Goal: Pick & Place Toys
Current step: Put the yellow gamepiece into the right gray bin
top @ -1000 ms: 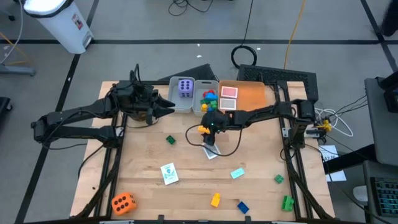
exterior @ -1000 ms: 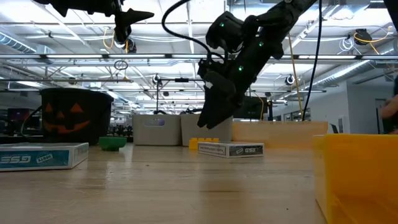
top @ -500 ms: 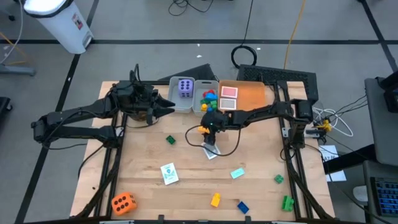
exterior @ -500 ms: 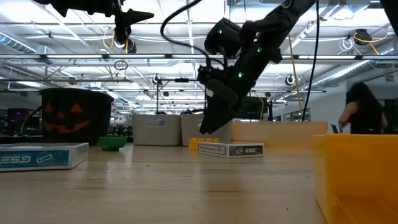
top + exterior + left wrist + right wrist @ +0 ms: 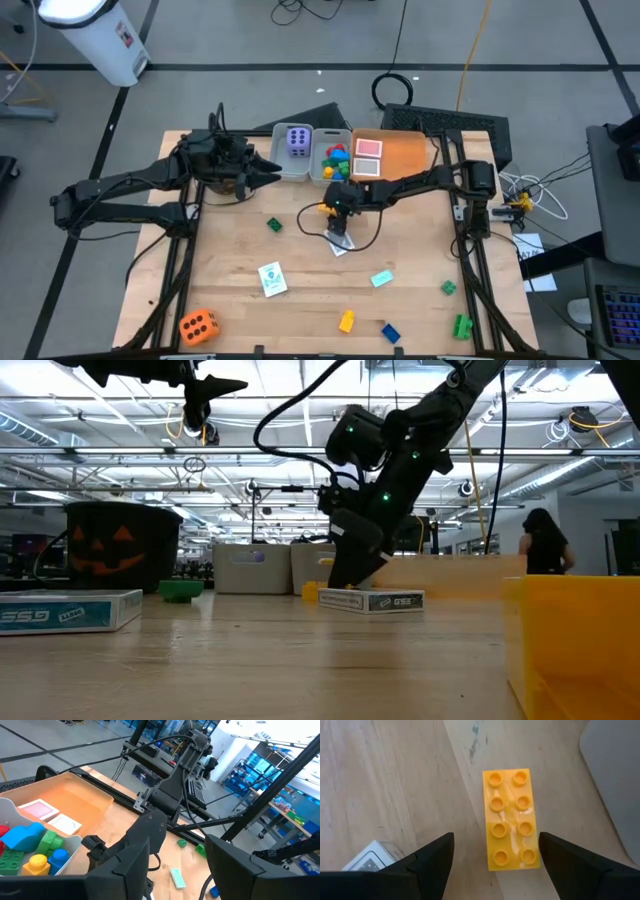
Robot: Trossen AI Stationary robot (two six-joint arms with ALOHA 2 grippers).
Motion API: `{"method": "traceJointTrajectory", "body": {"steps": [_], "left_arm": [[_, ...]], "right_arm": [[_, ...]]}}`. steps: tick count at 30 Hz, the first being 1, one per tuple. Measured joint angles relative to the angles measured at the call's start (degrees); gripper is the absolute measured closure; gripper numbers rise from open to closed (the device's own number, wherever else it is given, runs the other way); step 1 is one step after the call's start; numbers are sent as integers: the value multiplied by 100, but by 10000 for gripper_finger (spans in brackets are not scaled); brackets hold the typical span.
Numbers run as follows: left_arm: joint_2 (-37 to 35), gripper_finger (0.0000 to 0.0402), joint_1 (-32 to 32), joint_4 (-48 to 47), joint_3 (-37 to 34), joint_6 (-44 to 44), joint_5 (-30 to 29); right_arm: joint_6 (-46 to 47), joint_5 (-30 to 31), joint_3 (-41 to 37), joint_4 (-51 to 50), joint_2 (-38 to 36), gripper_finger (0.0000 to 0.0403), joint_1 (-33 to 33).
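- The right gripper hangs low over the table, jaws spread wide, straddling a yellow brick without touching it.
- The brick lies flat beside a card.
- The left gripper hovers near the grey bins, jaws partly apart, empty.

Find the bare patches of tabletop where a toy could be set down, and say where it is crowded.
Bare wood lies between the green brick and the orange die, left of the white card. Crowded: around the right gripper over the yellow brick, and by the bins and orange tray.
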Motion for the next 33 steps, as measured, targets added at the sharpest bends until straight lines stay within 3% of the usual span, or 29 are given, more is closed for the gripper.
{"method": "traceJointTrajectory", "body": {"steps": [16,26,33], "left_arm": [[0,206,0,4,0,-72,7],[0,206,0,4,0,-90,22],[0,206,0,-59,-2,-70,40]], "right_arm": [[133,-1,0,-99,-9,273,-13],[428,-4,-2,-73,-58,267,-13],[427,-23,-7,-7,-665,270,-11]]}}
